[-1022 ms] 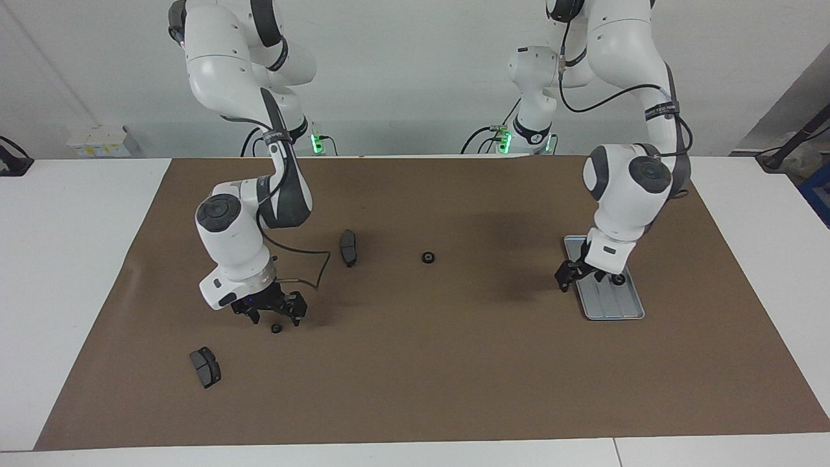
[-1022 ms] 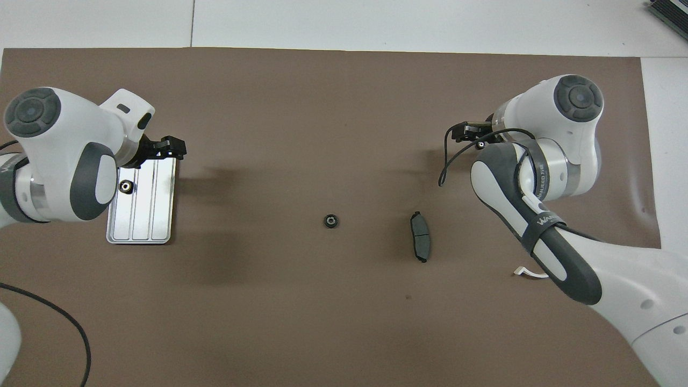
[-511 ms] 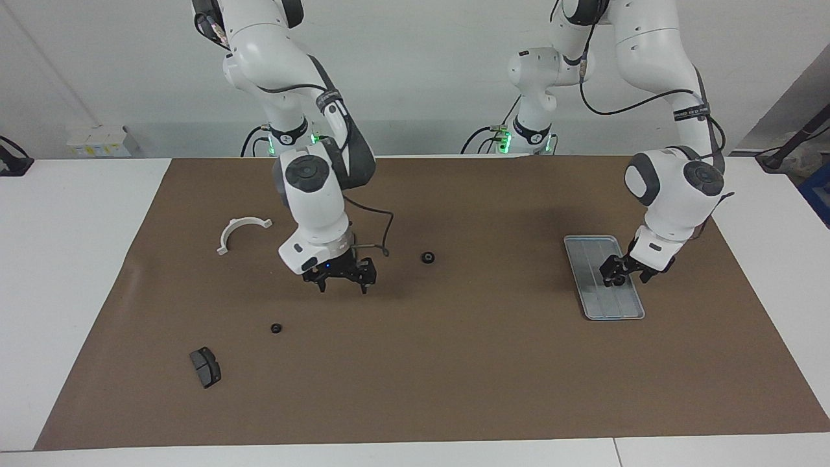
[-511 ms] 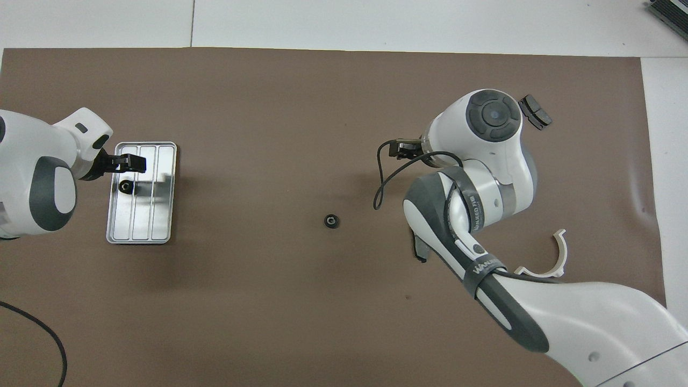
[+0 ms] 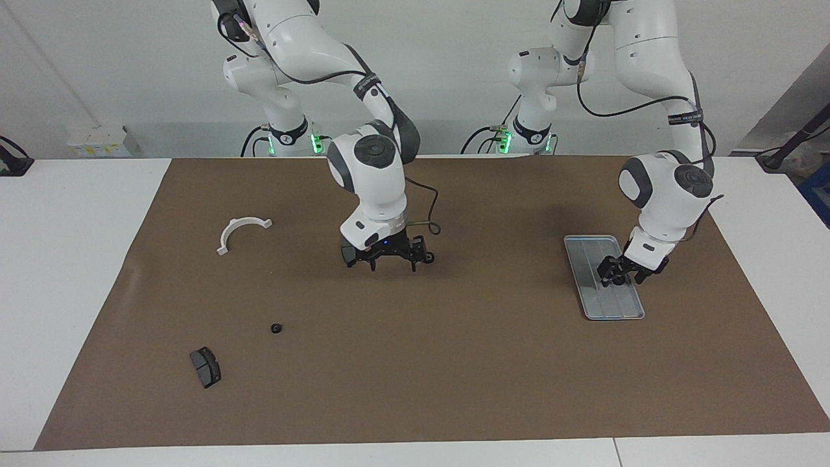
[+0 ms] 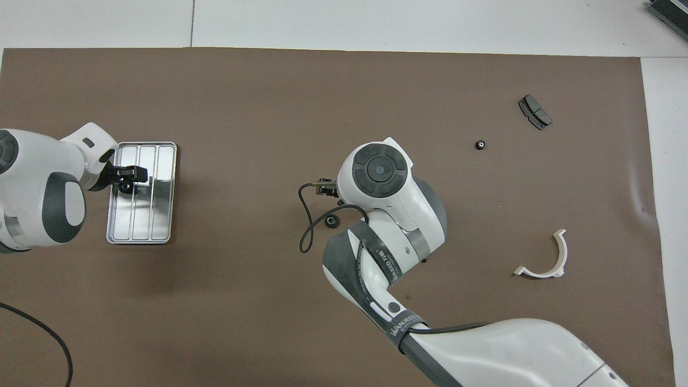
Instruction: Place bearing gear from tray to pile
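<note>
A brown mat (image 5: 454,363) is covering most of the white table (image 5: 65,259). The metal tray (image 5: 593,250) is lying toward the left arm's end of the table. The left gripper (image 5: 619,275) is reaching down over the tray, its fingers on either side of a small black bearing gear (image 6: 126,186) that is resting on the tray; whether they are gripping it I cannot tell. The right gripper (image 5: 393,258) is hovering low over the middle of the mat with its fingers spread wide and holding nothing, just beside a second bearing gear (image 5: 428,257) and a dark brake pad (image 5: 347,251) that it is partly hiding. Toward the right arm's end, a white half-ring bracket (image 5: 241,231) is lying nearer to the robots; another brake pad (image 5: 205,367) and a third bearing gear (image 5: 275,328) are lying farther out
</note>
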You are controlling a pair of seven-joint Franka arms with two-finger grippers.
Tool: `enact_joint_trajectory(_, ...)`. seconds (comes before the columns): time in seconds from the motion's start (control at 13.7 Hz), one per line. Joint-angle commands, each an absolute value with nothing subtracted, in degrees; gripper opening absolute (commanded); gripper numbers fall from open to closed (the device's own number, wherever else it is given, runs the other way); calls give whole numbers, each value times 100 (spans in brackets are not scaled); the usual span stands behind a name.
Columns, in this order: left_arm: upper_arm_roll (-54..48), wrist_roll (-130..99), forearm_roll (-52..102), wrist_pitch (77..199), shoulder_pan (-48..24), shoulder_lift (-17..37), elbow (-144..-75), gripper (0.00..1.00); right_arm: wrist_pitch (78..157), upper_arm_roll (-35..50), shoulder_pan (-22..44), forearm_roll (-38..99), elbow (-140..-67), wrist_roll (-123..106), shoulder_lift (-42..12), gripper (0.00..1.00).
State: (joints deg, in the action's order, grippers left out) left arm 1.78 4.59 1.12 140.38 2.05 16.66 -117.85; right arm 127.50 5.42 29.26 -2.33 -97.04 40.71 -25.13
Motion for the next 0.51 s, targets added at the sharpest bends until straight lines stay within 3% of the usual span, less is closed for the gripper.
enact_joint_trajectory(0.0, 141, 536, 105, 14273, 255, 1600, -12014, 65, 12753, 518, 3076, -333, -9334, 4306, -2909, 100)
enact_joint_trajectory(0.22, 141, 536, 105, 14273, 264, 1591, -12041, 42, 12911, 519, 3278, -378, -9351, 4359, -3146, 100)
enact_joint_trajectory(0.44, 141, 536, 105, 14265, 255, 1600, -12032, 30, 12999, 519, 3313, -387, -9562, 4351, -3138, 97)
